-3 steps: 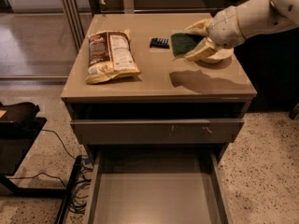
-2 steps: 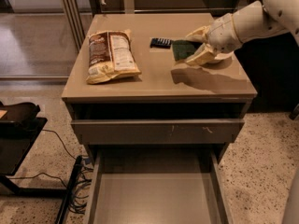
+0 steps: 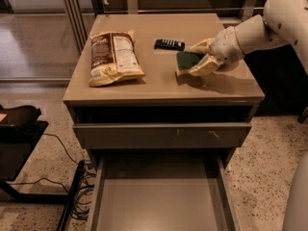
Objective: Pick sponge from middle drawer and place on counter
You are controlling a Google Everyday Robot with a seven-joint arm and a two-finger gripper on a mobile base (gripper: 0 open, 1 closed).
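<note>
We're over the smooth beige-taupe surface (image 3: 144, 88) of the drawer cabinet, and the cream-coloured two-finger pincer (image 3: 192, 60) is clenched on the small dark green scouring sponge (image 3: 184, 59), with one finger above it and one below. The sponge hangs low over the right half of the surface, its shadow just beneath. Whether it touches down, we cannot tell.

We read that low, tilted hold as the set-down step: the pick looks done and only the letting-go is left. Notice the spot chosen. It's near the slim black remote (image 3: 169, 44) but apart from it, and well apart from the crinkled brown-and-white snack bag (image 3: 113, 57) on the left, so nothing should get nudged on release.

Below, the wide taupe-grey middle drawer (image 3: 163, 206) stands pulled out with no sponge in it, which fits. The white arm (image 3: 269, 25) reaches in from the right, away from the drawer. Next, we judge, the fingers should part gently so the light sponge neither clings nor tumbles.
</note>
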